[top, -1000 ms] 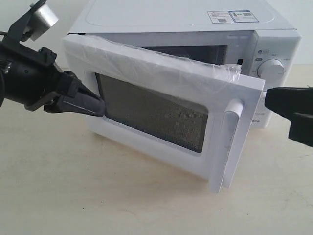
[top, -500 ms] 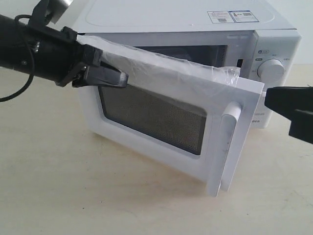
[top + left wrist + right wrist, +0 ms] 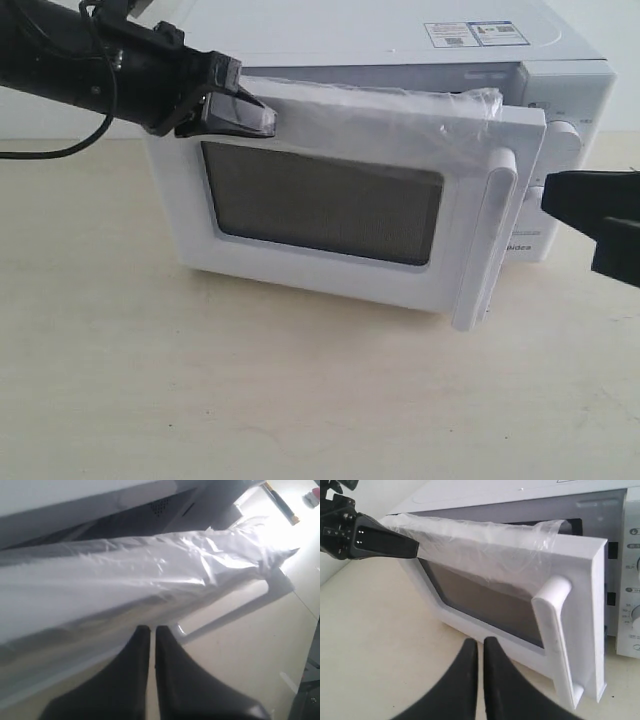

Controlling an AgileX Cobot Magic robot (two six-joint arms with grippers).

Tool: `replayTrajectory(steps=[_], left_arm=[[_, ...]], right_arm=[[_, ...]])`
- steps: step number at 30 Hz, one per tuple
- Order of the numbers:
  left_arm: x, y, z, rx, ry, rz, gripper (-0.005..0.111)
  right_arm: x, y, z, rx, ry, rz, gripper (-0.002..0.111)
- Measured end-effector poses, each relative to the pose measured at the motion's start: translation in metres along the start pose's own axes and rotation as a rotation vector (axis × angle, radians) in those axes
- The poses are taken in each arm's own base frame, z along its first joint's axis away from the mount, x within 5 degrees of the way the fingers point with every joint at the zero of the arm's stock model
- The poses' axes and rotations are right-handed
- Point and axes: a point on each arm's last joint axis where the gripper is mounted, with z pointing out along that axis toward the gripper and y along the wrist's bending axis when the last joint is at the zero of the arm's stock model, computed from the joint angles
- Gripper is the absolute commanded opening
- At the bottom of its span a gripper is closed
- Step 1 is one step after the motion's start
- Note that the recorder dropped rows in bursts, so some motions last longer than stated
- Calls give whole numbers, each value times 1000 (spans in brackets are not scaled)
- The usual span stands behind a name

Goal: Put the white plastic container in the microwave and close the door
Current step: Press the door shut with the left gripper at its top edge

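Exterior view: the left gripper (image 3: 250, 115) leans its closed, empty jaws against the upper hinge-side corner of the door (image 3: 330, 278). This is a flat push rather than a grasp, which suits swinging the door shut. The door stands still clearly ajar, its handle (image 3: 487, 240) side well out from the control panel (image 3: 572, 95). The right gripper (image 3: 565, 205) hangs just beside that panel, clear of the swing. The white plastic container shows nowhere; it is probably inside, hidden behind the dark window (image 3: 320, 205). On the table (image 3: 200, 400) nothing blocks the door's path.

Left wrist view: the two fingers lie together with a hairline gap, holding nothing, their tips at the crinkled plastic film (image 3: 150, 565) along the door's top.

Right wrist view: its fingers are likewise pressed together and empty, pointed at the door's lower frame but short of it. A gap shows between door and cavity, so the latch has likely not yet caught.
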Motion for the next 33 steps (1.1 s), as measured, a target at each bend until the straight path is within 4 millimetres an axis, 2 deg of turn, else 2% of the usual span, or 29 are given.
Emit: replayTrajectory(steps=[9,13,18,26,33], left_arm=[[-3,-2,-1,15,-2,6,4],[-2,-4,-1,27,6,6,4],[-1,-4,-1,34,14,9,4],[-1,-4,-2,31,20,18,4],[-2,-15,-19,-16,30,105,4]], right_arm=[[-2,0,0,-2,-38,-19,0],[6,-4,5,-5,-83,-5,0],[18,-10,24,8,-108,36,0],[18,-15,59,21,-192,56,0],[20,-18,76,30,-243,32,0]])
